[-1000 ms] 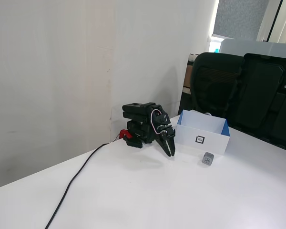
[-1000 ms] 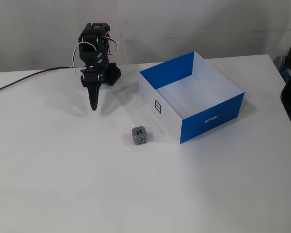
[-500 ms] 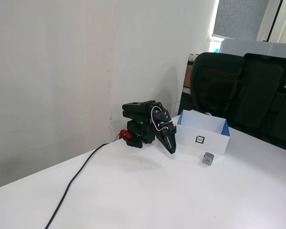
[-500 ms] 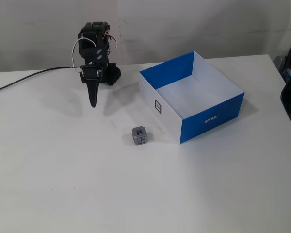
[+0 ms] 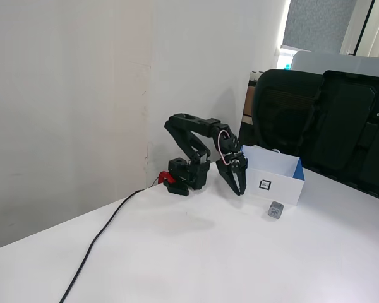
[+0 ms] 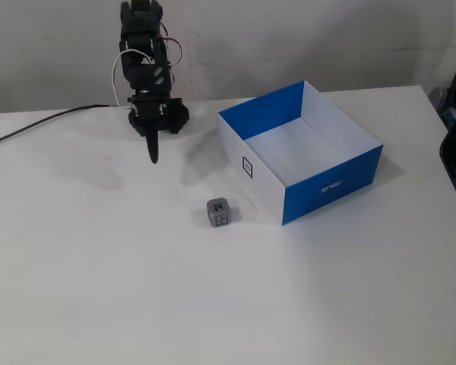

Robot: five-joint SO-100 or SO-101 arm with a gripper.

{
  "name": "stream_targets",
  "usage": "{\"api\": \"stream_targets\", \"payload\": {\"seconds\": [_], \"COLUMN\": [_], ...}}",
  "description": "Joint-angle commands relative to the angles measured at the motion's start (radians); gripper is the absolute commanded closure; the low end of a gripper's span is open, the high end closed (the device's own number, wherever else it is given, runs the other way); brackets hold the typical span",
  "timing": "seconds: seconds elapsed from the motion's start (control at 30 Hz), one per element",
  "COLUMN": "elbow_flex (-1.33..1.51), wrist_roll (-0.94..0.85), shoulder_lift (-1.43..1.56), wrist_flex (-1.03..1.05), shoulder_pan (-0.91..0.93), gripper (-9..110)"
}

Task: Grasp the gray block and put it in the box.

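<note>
The gray block is a tiny cube with a darker mark on one face. It lies on the white table just in front of the box's marker side. The box is low and open-topped, white and blue, with a small black-and-white marker; nothing shows inside it. My gripper points down at the table with its fingertips together and empty. In both fixed views it is to the left of the box and apart from the block.
The arm's base stands by the white wall, with a red part beside it. A black cable runs from the base across the table. Black office chairs stand behind the box at the table's far edge.
</note>
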Motion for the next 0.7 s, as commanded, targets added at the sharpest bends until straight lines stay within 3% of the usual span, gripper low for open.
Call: {"api": "stream_targets", "payload": {"seconds": [0.0,0.23,0.67], "elbow_flex": [-0.190,-0.390,-0.575], "wrist_roll": [-0.015,0.005,0.164], "shoulder_lift": [-0.169,-0.436,-0.640], "wrist_flex": [0.023,0.074,0.091], "shoulder_pan": [0.040,0.083,0.164], "gripper": [101,101,101]}}
